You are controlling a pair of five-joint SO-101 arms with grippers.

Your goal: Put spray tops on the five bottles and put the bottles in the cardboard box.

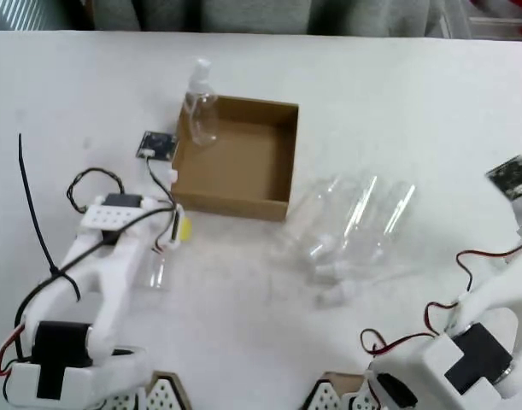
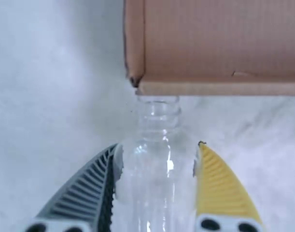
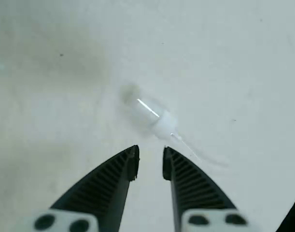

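A clear bottle (image 2: pixel 157 164) with a bare threaded neck lies between the fingers of my left gripper (image 2: pixel 158 146), which is shut on it. Its neck points at the near corner of the cardboard box (image 2: pixel 219 43). In the high view that gripper (image 1: pixel 177 224) sits just before the box's (image 1: pixel 231 203) front-left corner, and the bottle's body (image 1: pixel 158 272) shows under it. One bottle with a spray top (image 1: pixel 199 102) stands upright in the box's back-left corner. My right gripper (image 3: pixel 149 159) hangs over the bare table with a narrow gap and nothing between the fingers. A white spray top (image 3: pixel 154 118) lies just ahead of it.
Three clear bottles (image 1: pixel 354 226) lie side by side on the table right of the box, white spray tops in front of them. The right arm's body (image 1: pixel 478 342) is at the front right corner. Wires and a small circuit board (image 1: pixel 156 145) sit left of the box.
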